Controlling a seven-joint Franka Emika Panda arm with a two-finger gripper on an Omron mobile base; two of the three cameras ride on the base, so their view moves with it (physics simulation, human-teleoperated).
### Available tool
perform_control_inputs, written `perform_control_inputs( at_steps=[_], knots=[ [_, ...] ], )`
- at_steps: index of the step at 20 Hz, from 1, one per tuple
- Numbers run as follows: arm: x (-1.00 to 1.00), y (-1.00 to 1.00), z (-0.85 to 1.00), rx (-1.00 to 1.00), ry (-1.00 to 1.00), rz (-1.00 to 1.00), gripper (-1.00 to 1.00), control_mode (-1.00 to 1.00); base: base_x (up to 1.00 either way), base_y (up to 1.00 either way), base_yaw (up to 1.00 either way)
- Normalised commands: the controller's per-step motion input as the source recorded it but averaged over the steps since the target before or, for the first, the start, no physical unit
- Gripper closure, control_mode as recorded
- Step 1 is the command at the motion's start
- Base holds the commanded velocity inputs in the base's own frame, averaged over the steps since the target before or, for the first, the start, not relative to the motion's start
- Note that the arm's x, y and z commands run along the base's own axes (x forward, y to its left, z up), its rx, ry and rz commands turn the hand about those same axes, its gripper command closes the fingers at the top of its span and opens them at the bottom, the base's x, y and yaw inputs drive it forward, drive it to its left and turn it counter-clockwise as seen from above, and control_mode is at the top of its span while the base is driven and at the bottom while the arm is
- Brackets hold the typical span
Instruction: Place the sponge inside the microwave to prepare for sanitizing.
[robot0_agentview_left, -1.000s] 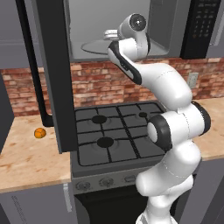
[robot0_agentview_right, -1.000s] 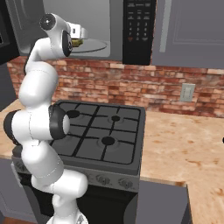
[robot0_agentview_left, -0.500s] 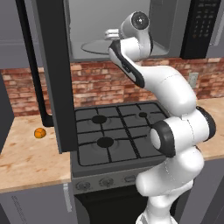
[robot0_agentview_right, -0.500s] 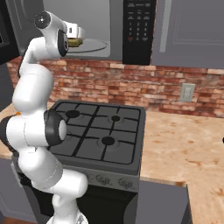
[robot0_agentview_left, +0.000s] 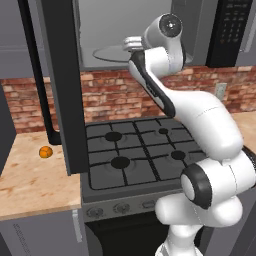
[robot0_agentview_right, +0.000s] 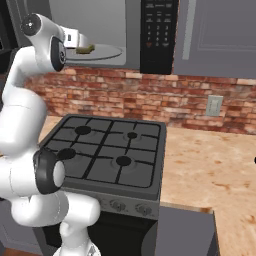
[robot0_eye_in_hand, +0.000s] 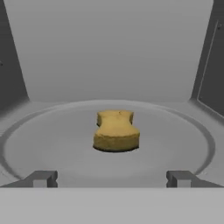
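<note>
Sponge (robot0_eye_in_hand: 116, 131) sits flat on the round turntable plate (robot0_eye_in_hand: 52, 144) inside the microwave (robot0_agentview_right: 157, 35), right in the middle of the hand view, and nothing is touching it. Its long axis runs up and down that frame, one short end toward the camera, the other toward the light grey back wall, with the pinched waist showing nearer the far end. The gripper (robot0_eye_in_hand: 111, 178) is released, jaws spread wide, the two dark fingertips (robot0_eye_in_hand: 41, 178) low in the frame on either side and short of the sponge, apart from it.

Over to the right base view: the sponge (robot0_agentview_right: 85, 49) is just a small olive-yellow speck at upper left, on the plate beside the white hand, with the black keypad panel (robot0_agentview_right: 156, 30) to its right.

The left base view brings in what the others miss: the black microwave door (robot0_agentview_left: 60, 85) swung open down the left of the frame, and a small orange ball (robot0_agentview_left: 45, 152) on the wooden counter (robot0_agentview_left: 30, 185) at middle left, beside the gas stove (robot0_agentview_left: 140, 155).
</note>
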Motion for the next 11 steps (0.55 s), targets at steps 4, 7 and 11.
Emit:
perform_control_inputs(
  at_steps=[4,7,11],
  knots=[
    [-0.68,-0.02,0.0,0.0,0.0,0.0,-1.0,-1.0,0.0,0.0,0.0],
    [-0.68,-0.04,0.0,0.0,0.0,0.0,-1.0,-1.0,0.0,0.0,0.0],
    [-0.85,-0.26,0.0,0.0,0.0,0.0,-1.0,-1.0,0.0,0.0,0.0]
  ],
)
